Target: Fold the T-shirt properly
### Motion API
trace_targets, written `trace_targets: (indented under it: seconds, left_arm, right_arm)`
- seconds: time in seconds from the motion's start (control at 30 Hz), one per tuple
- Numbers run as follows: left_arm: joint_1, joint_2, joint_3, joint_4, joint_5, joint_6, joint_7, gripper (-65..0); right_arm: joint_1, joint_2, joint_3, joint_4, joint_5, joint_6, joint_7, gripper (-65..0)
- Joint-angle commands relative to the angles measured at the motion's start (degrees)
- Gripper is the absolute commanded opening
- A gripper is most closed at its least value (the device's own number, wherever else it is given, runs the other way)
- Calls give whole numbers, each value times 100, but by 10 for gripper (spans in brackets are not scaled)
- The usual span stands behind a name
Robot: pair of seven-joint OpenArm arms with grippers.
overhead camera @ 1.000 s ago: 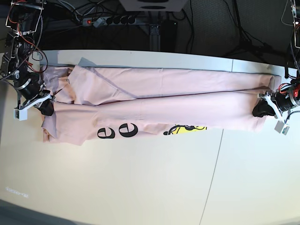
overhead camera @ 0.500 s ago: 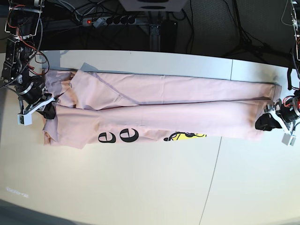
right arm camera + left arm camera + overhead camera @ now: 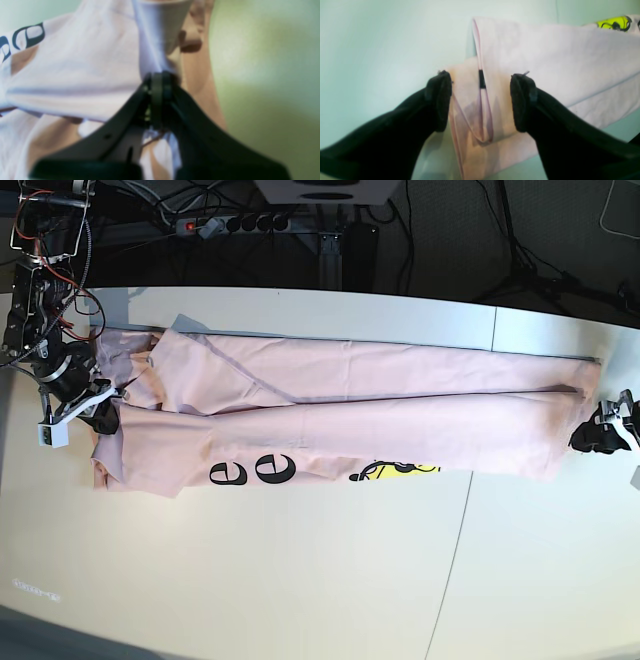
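The large pale pink cotton T-shirt [image 3: 340, 415] lies on the pale worktop [image 3: 300, 580] as a long band that runs almost from the left edge to the right edge, nearer to the far side. It looks light, soft and limp, with no stiffness of its own, so I judge that it will sag and slide wherever it is not held. The best places to take hold are the layered edges at the two ends, where several thicknesses can be pinched together.

At the left end, in the base view, the right end effector [image 3: 157, 95] has its jaws pressed together and is pinching a bunch of the cloth; the fabric stands up in a tight peak from the grip. Here the cloth is crumpled, with a flap turned over.

In the middle, the far half is folded toward the near side and covers most of the front. Big black letters [image 3: 252, 470] and a yellow graphic [image 3: 400, 470] show along the near edge.

At the right end, the left end effector [image 3: 480, 100] has its jaws spread, on either side of the folded hem, and holds nothing.
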Motion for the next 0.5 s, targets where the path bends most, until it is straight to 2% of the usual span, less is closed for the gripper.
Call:
trace_targets:
  seconds: [0.0,0.23,0.47]
  left_arm:
    - [-50,-162,-52,4,-15,38,-81,-250]
    - [7,-179,-52,-415,245,38,-321,-249]
    - [9,-175,-52,-710,164,38,-348,-249]
  right_arm:
    - [22,105,-4,13,-168,382,-197,-650]
    - [13,254,-4,13,-162,380,-192,-650]
    - [11,280,-4,15,-160,380,-192,-650]
